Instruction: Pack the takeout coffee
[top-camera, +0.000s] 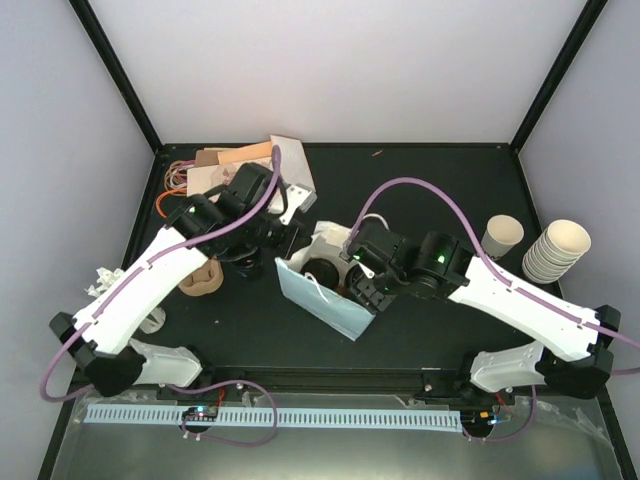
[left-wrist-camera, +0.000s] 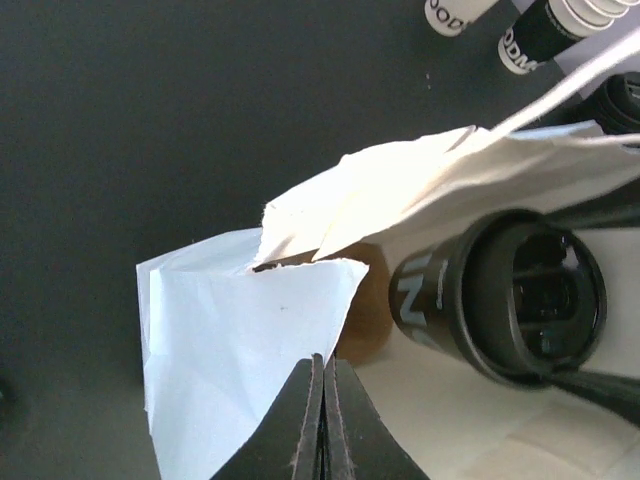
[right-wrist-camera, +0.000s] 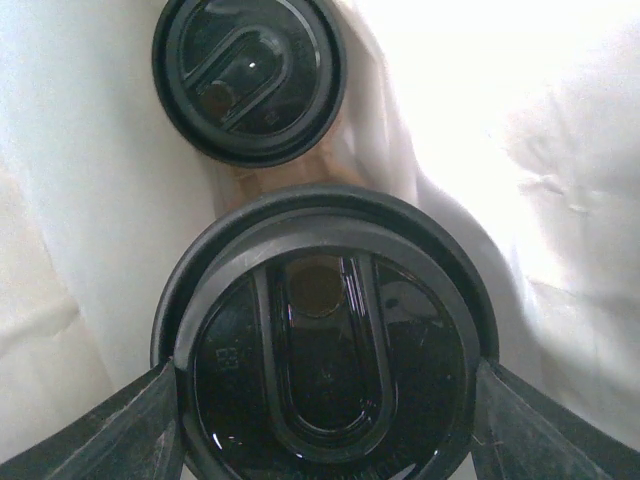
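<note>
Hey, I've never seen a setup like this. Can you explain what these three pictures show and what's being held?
Two white robot arms sit at a black table. One picture looks down from above; the other two come from cameras on each wrist. The left gripper is shut, pinching the edge of a white paper bag. The right gripper grips a black-lidded takeout coffee inside the bag, next to a second lidded cup. On the right are lidless cups.
</note>
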